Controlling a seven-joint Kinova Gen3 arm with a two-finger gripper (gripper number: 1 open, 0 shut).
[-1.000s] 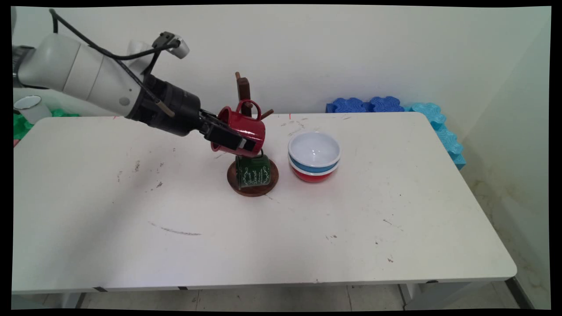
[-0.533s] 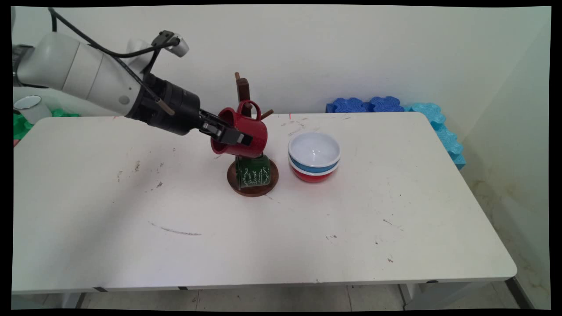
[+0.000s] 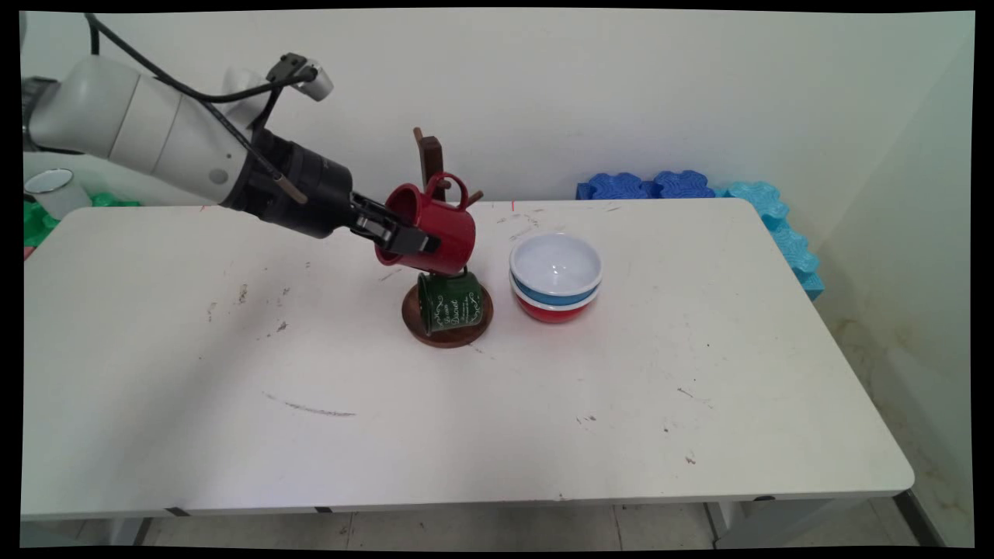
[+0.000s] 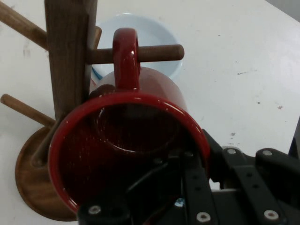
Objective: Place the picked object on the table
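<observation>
- Red mug [image 3: 432, 230] is held up in the air, lying on its side, with its open mouth facing the arm.
- Its handle [image 4: 125, 57] points up and sits right by a wooden peg [image 4: 140, 53] of the mug tree [image 3: 432, 159]. In the hand view the peg seems to pass through the handle loop, but I cannot tell for sure.
- The black gripper [image 3: 404, 239] is closed on the mug's rim. One finger is inside the mug and one is on the outside wall.
- The gripper comes in from the left, so the mug sticks out to the right of it, against the tall wooden post.
- Just under the red mug is a green mug [image 3: 449, 303] with white writing. It stands over the round wooden base [image 3: 446, 335] of the tree.
- To the right of the tree, near it but not touching, is a stack of bowls. A white bowl with a blue outside [image 3: 556, 269] sits on top of a red bowl [image 3: 553, 311].
- All of this is on a white table [image 3: 699, 404] with small dark marks on it.
- Blue foam pieces [image 3: 660, 185] lie at the far right edge of the table by the wall.
- At the far left, behind the arm, is a white cup [image 3: 54, 189] on something green.
</observation>
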